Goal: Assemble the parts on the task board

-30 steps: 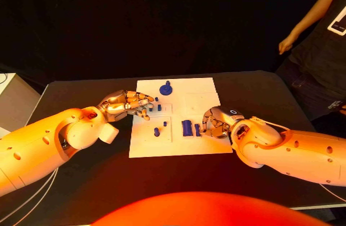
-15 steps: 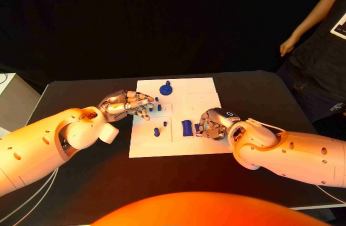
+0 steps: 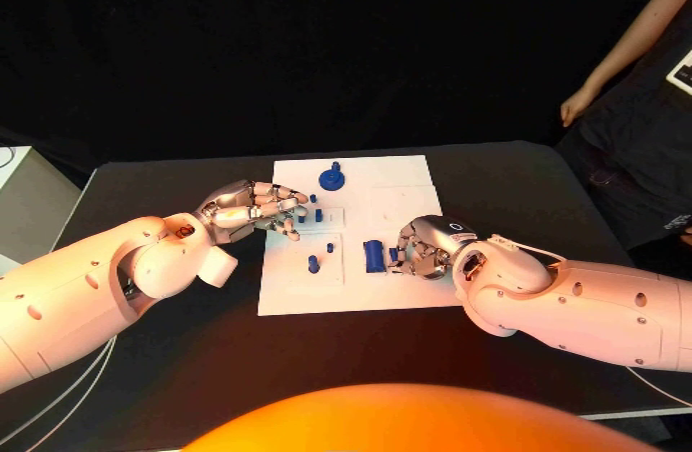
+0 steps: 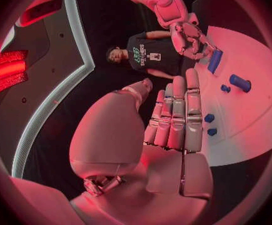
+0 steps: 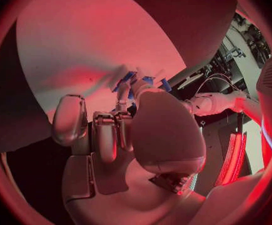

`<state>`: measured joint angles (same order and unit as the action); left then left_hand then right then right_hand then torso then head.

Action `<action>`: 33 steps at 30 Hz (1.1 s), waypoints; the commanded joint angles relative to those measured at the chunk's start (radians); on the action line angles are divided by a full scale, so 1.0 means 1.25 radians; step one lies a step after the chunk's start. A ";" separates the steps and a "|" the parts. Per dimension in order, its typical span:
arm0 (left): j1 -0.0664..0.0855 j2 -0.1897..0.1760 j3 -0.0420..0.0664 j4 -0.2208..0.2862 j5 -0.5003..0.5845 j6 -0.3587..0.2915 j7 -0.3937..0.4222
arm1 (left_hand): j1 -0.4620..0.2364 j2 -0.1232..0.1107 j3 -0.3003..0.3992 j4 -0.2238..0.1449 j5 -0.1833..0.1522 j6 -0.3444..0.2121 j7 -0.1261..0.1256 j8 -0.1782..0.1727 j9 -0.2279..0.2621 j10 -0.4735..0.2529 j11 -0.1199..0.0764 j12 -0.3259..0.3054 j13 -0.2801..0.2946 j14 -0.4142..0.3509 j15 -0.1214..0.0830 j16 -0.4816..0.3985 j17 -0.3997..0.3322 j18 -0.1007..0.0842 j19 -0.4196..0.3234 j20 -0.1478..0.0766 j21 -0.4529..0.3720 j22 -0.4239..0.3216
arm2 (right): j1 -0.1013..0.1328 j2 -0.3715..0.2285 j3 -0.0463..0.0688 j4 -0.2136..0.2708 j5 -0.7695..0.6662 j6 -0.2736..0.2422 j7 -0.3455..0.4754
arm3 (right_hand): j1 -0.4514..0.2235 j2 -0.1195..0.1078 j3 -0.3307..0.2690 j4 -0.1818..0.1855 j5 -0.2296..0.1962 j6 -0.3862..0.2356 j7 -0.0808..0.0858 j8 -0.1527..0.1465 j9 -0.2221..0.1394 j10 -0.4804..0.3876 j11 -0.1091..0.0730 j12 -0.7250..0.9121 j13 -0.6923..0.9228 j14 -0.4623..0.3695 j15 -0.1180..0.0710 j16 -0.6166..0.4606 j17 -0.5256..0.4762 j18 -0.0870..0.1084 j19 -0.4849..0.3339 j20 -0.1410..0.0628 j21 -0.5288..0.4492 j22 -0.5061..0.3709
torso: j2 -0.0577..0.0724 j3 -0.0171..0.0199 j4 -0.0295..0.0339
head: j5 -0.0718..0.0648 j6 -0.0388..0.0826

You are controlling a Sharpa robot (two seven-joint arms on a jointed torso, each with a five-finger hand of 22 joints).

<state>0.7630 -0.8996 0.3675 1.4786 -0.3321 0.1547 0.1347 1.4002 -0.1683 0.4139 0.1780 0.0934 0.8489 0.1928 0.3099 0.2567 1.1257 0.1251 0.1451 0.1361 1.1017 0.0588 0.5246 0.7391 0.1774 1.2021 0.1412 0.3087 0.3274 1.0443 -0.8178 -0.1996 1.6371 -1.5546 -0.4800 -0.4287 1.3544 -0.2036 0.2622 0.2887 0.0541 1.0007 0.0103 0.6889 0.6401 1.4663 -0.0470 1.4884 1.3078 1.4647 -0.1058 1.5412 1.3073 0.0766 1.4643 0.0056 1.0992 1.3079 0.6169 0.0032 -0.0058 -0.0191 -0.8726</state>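
Sitting early in the assembly, judging by loose parts lying flat mid-board; one knobbed part standing at the far edge, perhaps seated. Hovering over the board's left edge: left hand, fingers loosely bent and thumb apart, holding nothing. Reaching over the block near the board's right side: right hand, fingers curling toward it; grip impossible to tell, fingertips hiding the contact.
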 commanded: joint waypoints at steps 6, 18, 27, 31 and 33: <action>0.000 0.003 0.000 0.000 0.000 0.012 0.007 | 0.002 0.007 -0.001 0.004 0.000 -0.004 -0.001 -0.003 0.001 -0.005 0.001 0.003 0.001 -0.004 0.000 0.005 0.001 -0.001 -0.002 0.000 0.003 0.001 | -0.006 -0.011 -0.004 0.009 -0.008 -0.064 0.038 | 0.009 -0.002 -0.004 -0.001 -0.004 -0.007 0.000 0.003 -0.002 0.037 -0.006 -0.003 0.145 0.079 -0.003 0.000 0.185 -0.006 0.053 -0.006 -0.001 0.135 | 0.000 0.0002 -0.0001 | 0.000 0.000; -0.001 0.005 0.000 -0.004 0.000 0.011 0.009 | 0.002 0.007 -0.001 0.004 0.000 -0.004 -0.001 -0.003 0.001 -0.005 0.001 0.003 0.001 -0.004 0.000 0.005 0.001 -0.001 -0.003 0.000 0.003 0.001 | -0.007 -0.034 -0.001 0.029 0.060 -0.218 0.143 | 0.024 0.010 0.000 -0.001 0.003 -0.020 0.005 -0.005 -0.013 0.025 -0.003 -0.021 0.129 0.075 -0.002 -0.011 0.174 -0.001 0.049 -0.005 -0.034 0.128 | -0.001 -0.0005 0.0003 | 0.002 0.000; -0.001 0.011 0.000 -0.022 0.006 -0.023 0.031 | 0.007 0.009 0.000 0.001 0.001 -0.001 -0.002 -0.001 0.002 -0.002 0.000 0.006 0.002 -0.006 -0.001 0.006 0.001 -0.001 -0.005 0.000 0.004 0.003 | 0.001 -0.048 0.008 0.003 0.269 -0.291 0.306 | 0.023 0.019 0.005 -0.001 0.008 -0.062 0.038 -0.076 -0.070 0.011 0.024 -0.039 0.114 0.074 0.019 -0.016 0.169 0.002 0.045 0.011 -0.066 0.121 | -0.007 -0.0022 -0.0013 | 0.004 0.000; -0.001 0.016 0.000 -0.036 0.011 -0.059 0.048 | 0.009 0.009 0.001 0.000 0.001 0.002 -0.003 0.001 0.003 0.001 -0.001 0.009 0.003 -0.007 -0.002 0.006 0.002 0.000 -0.006 0.000 0.005 0.004 | 0.021 -0.043 0.014 -0.035 0.504 -0.261 0.416 | 0.054 0.022 0.025 -0.007 0.021 -0.075 0.057 -0.113 -0.097 -0.071 0.041 -0.147 0.022 0.045 0.036 -0.101 0.088 0.033 0.004 0.028 -0.310 0.062 | -0.017 -0.0052 -0.0016 | 0.002 0.000; -0.001 0.019 0.000 -0.041 0.015 -0.075 0.057 | 0.009 0.009 0.001 0.000 0.001 0.004 -0.003 0.003 0.003 0.003 -0.002 0.010 0.004 -0.010 -0.002 0.005 0.001 -0.001 -0.009 0.001 0.005 0.004 | 0.027 -0.038 0.016 -0.053 0.583 -0.243 0.450 | 0.066 0.022 0.037 -0.011 0.030 -0.089 0.067 -0.126 -0.104 -0.134 0.050 -0.229 -0.047 0.016 0.042 -0.177 0.021 0.055 -0.028 0.034 -0.476 0.013 | -0.021 -0.0074 -0.0013 | 0.001 0.000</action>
<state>0.7622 -0.8806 0.3671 1.4291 -0.3287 0.1155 0.1603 1.4080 -0.1603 0.4139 0.1779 0.0934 0.8489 0.1929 0.3099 0.2598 1.1258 0.1251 0.1556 0.1405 1.0937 0.0571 0.5286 0.7399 0.1775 1.1957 0.1424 0.3085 0.3320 1.0753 -0.8688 -0.1802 1.5813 -1.0983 -0.7951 -0.0232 1.4316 -0.1763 0.3045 0.2767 0.0886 0.8910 0.0877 0.5363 0.5125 1.3208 0.0123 1.2298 1.2630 1.4662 -0.0572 1.3449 1.3076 0.1367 1.4403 0.0496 0.5629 1.3074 0.6009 -0.0020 -0.0072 -0.0155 -0.8726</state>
